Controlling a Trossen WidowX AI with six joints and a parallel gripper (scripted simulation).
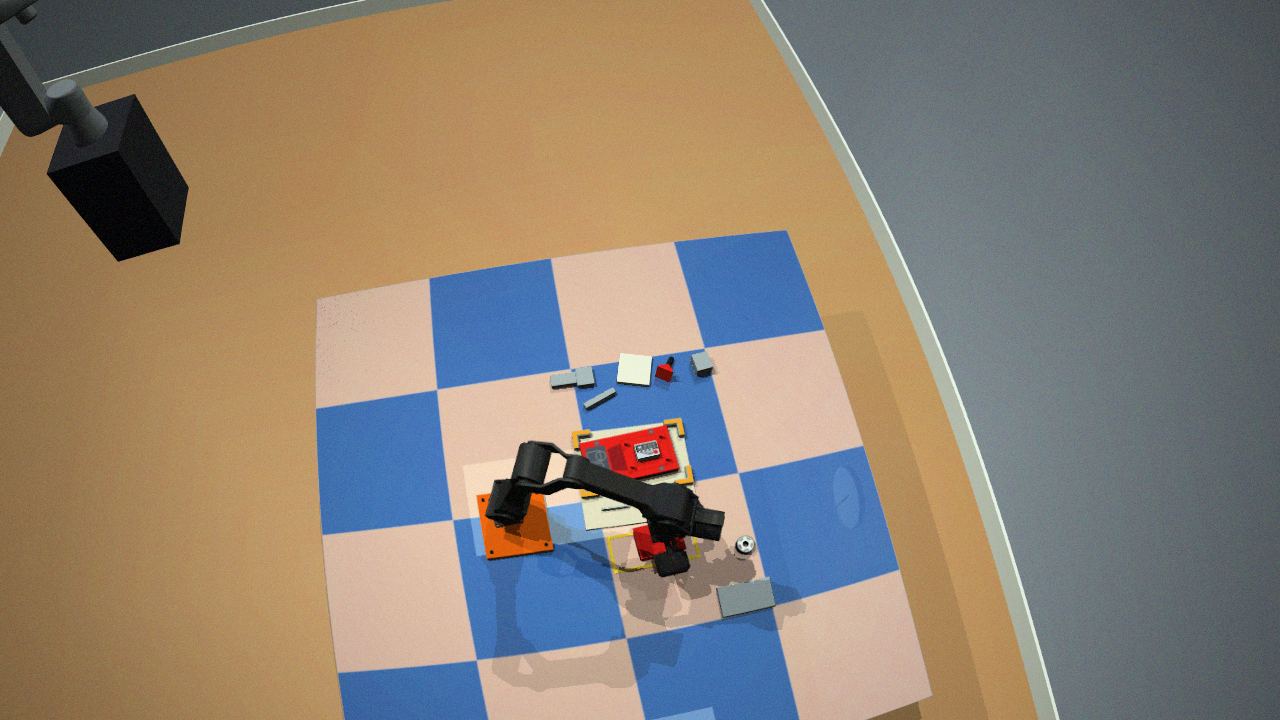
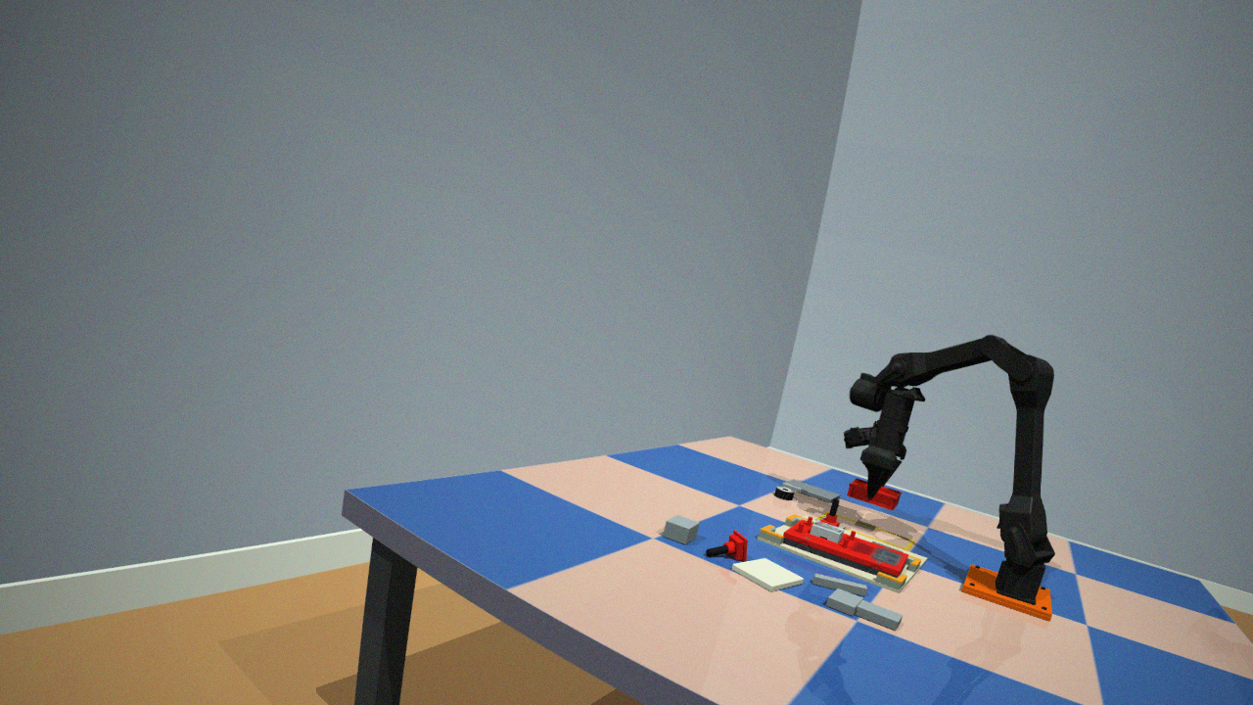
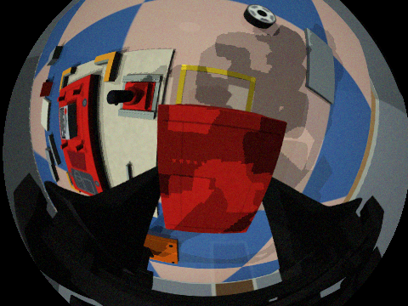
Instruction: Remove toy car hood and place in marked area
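The red hood is off the toy car, in the air. My gripper is shut on it, one black finger at each side. In the top view the arm hides the fingertips and part of the hood. The yellow outline of the marked area lies on the table below; the hood covers its near part in the wrist view. The red toy car sits between orange corner brackets, its grey engine showing.
A cream board beside the marked area bears a red piece with a black handle. A wheel and a grey slab lie beyond the area. A cream square lies among several grey blocks.
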